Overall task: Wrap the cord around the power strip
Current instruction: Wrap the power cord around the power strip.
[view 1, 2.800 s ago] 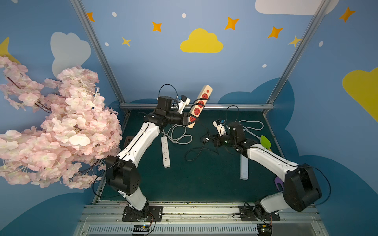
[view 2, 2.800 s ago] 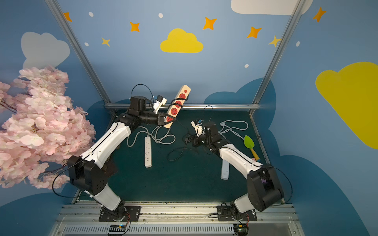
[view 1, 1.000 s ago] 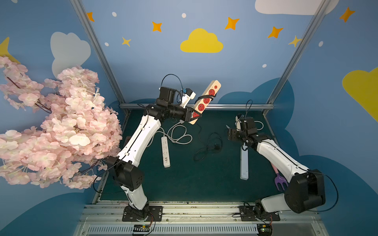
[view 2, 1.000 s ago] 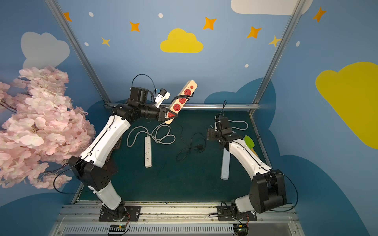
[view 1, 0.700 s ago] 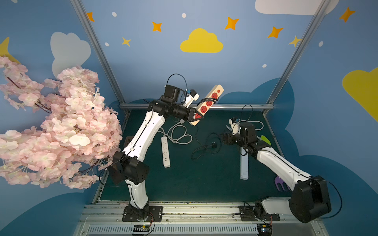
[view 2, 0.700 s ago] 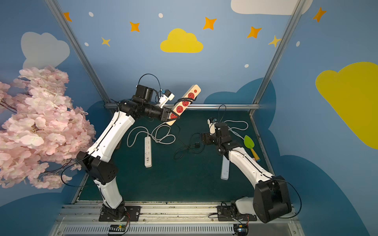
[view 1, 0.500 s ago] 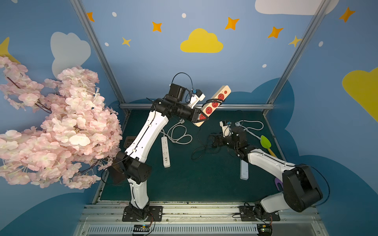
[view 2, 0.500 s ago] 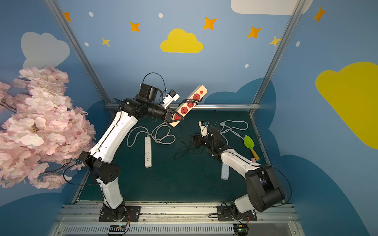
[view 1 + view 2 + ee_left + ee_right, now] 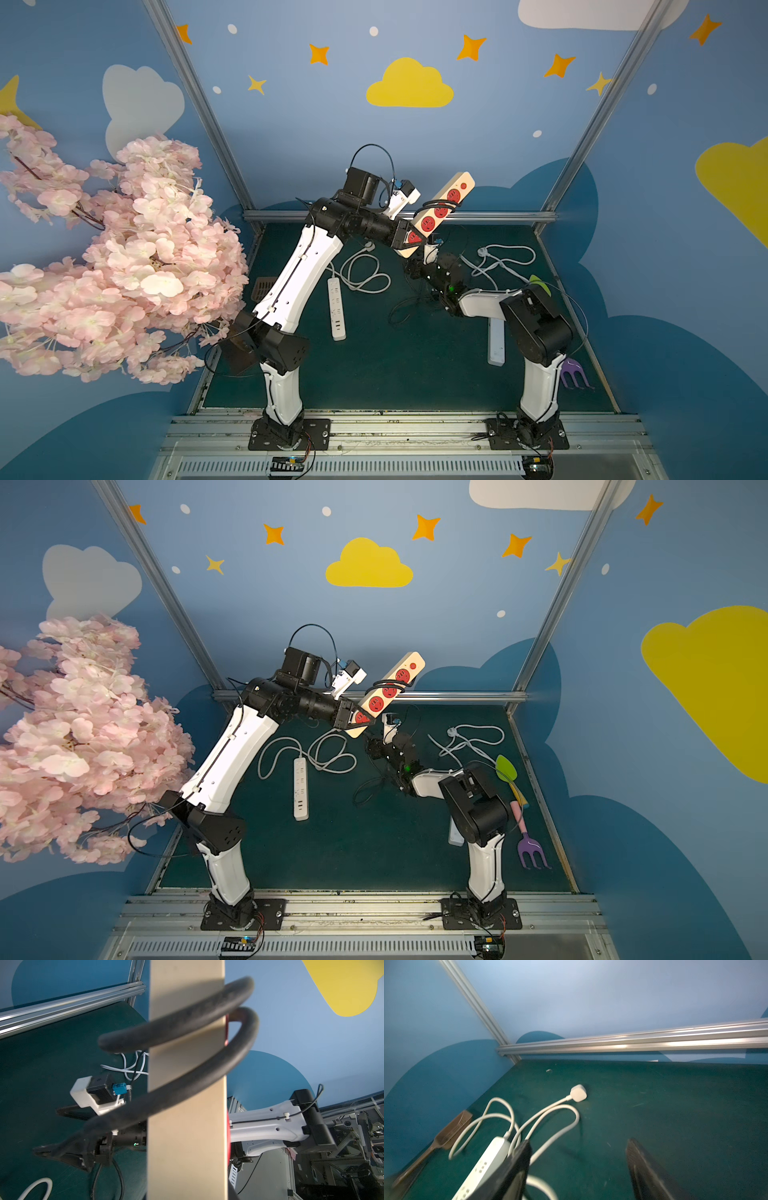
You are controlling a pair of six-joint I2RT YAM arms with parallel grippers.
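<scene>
Two turns of the black cord (image 9: 187,1011) sit around the beige power strip (image 9: 455,194); I see them in both top views and, close up, in the left wrist view. My left gripper (image 9: 409,240) is clamped on the lower end of that strip. It holds the strip in the air above the far part of the green mat (image 9: 395,374), tilted, with the free end pointing up toward the back wall and the red sockets facing the camera head. From the wraps the cord drops past the strip's lower end toward my right gripper (image 9: 415,268), which hangs low just beneath the strip. The slack lies in a loose loop on the mat beside it. In the right wrist view the right gripper's jaws stand spread with nothing between them. In the left wrist view the cord runs close by one finger, but I cannot tell whether it touches. A white strip (image 9: 336,309) with its white cable (image 9: 365,274) lies flat on the mat under my left arm, well apart from the lifted one. Another pale strip (image 9: 496,345) lies partly hidden by my right arm. A green spatula (image 9: 506,766) and a purple rake (image 9: 532,850) rest along the mat's right edge.
</scene>
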